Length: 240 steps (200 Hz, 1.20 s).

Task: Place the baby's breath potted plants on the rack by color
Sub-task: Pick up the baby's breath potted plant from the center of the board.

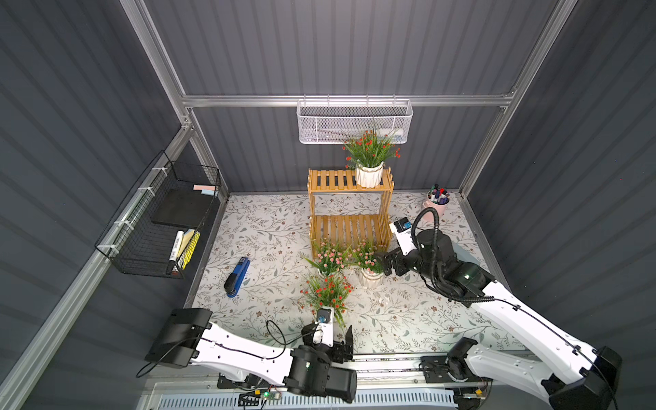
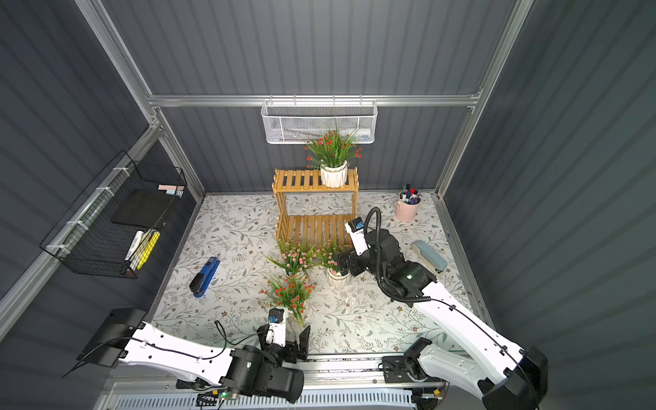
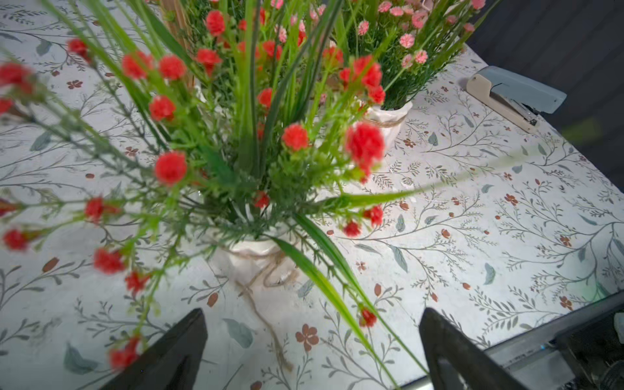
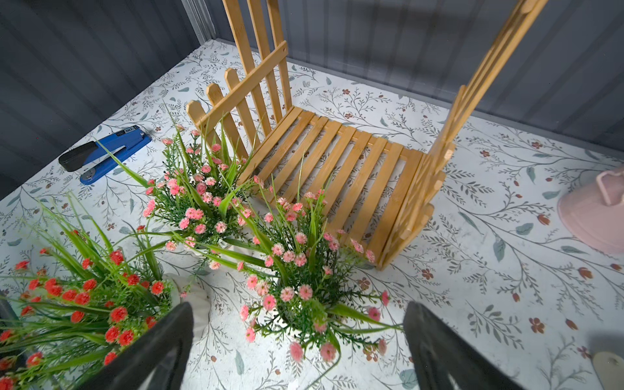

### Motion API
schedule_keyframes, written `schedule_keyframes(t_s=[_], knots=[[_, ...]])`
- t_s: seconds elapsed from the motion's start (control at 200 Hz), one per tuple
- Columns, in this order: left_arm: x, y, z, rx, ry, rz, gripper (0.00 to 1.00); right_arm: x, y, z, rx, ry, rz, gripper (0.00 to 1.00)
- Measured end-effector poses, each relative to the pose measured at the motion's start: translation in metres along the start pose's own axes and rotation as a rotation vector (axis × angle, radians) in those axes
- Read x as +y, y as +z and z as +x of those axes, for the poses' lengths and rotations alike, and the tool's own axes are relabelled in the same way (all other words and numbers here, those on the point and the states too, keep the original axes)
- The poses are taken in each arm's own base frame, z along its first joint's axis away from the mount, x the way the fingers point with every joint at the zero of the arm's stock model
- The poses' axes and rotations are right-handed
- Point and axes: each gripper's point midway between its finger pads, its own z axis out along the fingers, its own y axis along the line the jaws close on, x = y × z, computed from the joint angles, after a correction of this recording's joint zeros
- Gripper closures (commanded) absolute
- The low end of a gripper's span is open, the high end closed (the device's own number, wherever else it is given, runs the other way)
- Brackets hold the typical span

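Observation:
The wooden rack [image 1: 348, 230] stands at the back of the table. One red-blossomed plant [image 1: 370, 159] sits on the right of its upper tier; the lower tier [image 4: 337, 169] holds nothing. In front of the rack stand two pink plants [image 1: 328, 257] [image 1: 369, 261] and a second red plant [image 1: 326, 291]. My left gripper [image 3: 312, 312] is open just short of that red plant's white pot [image 3: 256, 256]. My right gripper [image 4: 299, 307] is open by the right-hand pink plant [image 4: 297, 293], both fingers still short of its foliage and nothing gripped.
A blue stapler [image 1: 237, 277] lies left of the plants and a grey-blue stapler [image 2: 429, 255] lies by the right arm. A pink cup of pens [image 1: 436, 202] stands at the back right. A white mesh basket [image 1: 355, 122] and a black wire basket [image 1: 159, 227] hang on the walls.

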Motion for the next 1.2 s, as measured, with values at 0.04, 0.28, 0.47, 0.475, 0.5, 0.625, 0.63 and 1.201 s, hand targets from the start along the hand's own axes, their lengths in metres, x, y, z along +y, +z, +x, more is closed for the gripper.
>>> schedule_keyframes(t_s=[0.04,0.28,0.47,0.475,0.5,0.625,0.63,1.201], knots=[[-0.001,-0.003,0.003,-0.002,-0.009,0.008,0.00,0.000,0.003,0.002,0.011,0.000,0.001,0.01],[0.013,-0.005,0.016,0.021,-0.076,0.092,0.01,0.000,0.022,0.013,0.055,0.000,0.002,0.01],[0.036,0.012,0.059,0.089,0.036,0.066,0.00,0.000,0.030,0.014,0.057,0.000,-0.002,0.01],[0.036,0.013,0.060,0.089,0.040,0.063,0.01,0.000,0.030,0.014,0.058,0.000,-0.002,0.01],[0.035,0.014,0.062,0.090,0.062,0.048,0.01,0.000,0.030,0.014,0.060,0.000,-0.002,0.01],[0.019,0.018,0.069,0.081,0.101,0.023,0.01,0.002,0.034,0.015,0.062,0.003,-0.009,0.01],[0.019,0.018,0.069,0.080,0.100,0.024,0.01,0.002,0.034,0.015,0.063,0.003,-0.009,0.01],[0.034,0.072,0.031,-0.016,0.081,0.015,0.01,0.010,0.055,0.017,0.107,0.006,-0.053,0.02]])
